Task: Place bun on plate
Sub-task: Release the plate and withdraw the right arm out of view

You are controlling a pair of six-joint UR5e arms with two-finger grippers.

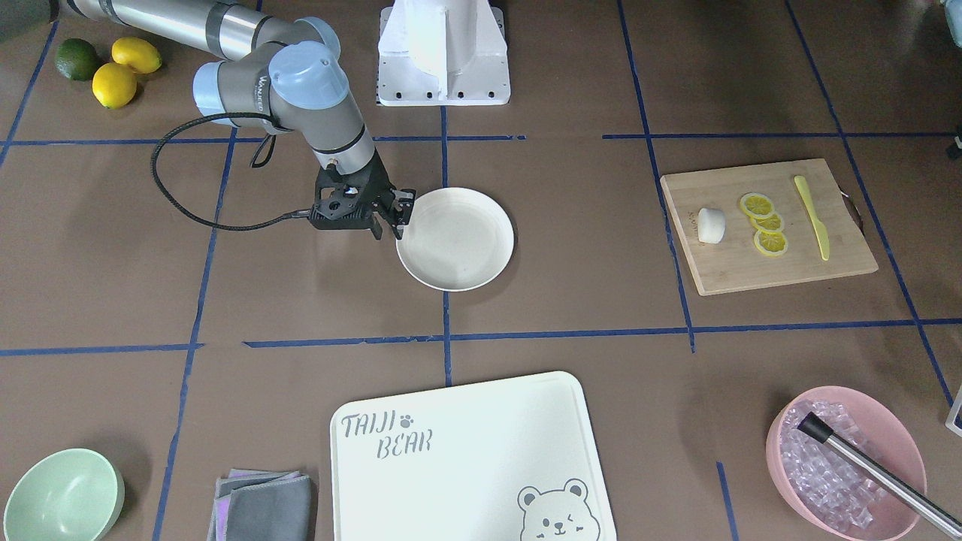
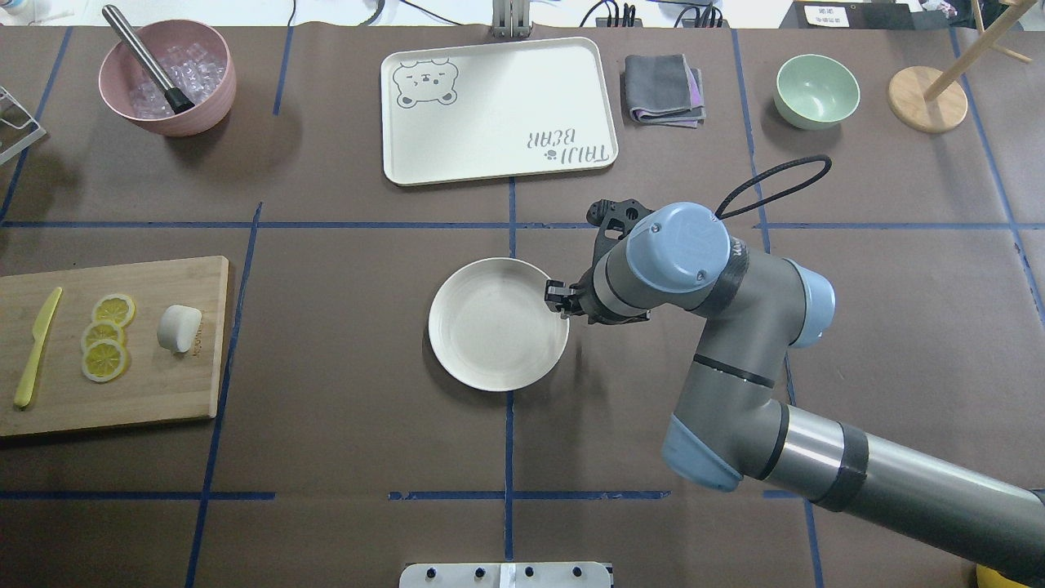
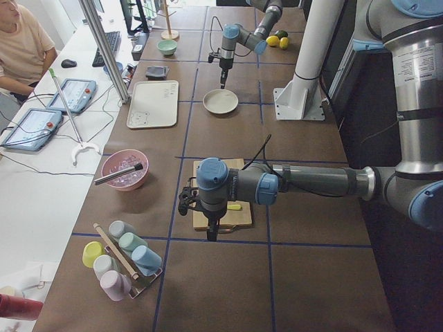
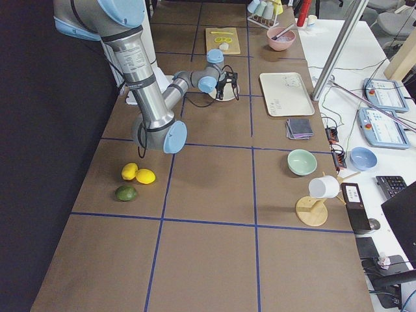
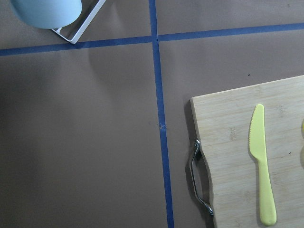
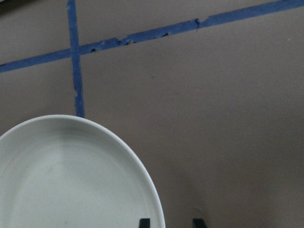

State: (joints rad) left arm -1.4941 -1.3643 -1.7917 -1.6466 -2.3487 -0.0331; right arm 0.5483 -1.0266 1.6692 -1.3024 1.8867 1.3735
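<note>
Overhead exterior: brown paper table (image 2: 326,425) w/ blue tape grid (image 2: 509,441). right gripper (image 1: 389,231) slightly parted astride plate (image 2: 490,327) rim. left gripper (image 3: 212,232) out of frame, can't tell state; bun (image 2: 179,327) on wood board (image 2: 163,392).

Bun (image 1: 711,225) on wooden board (image 1: 774,274), plate (image 1: 458,244) well apart.

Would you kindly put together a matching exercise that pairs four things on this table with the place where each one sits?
Things:
1. small white rounded bun
2. round cream plate
3. folded grey cloth
4. steel rod with a black tip

Places:
A. rim at the right gripper
B. in the pink bowl of ice
C. between the white bear-print board and the mint-green bowl
D. on the wooden cutting board

Pairs: 1-D, 2-A, 3-C, 4-B.
</note>
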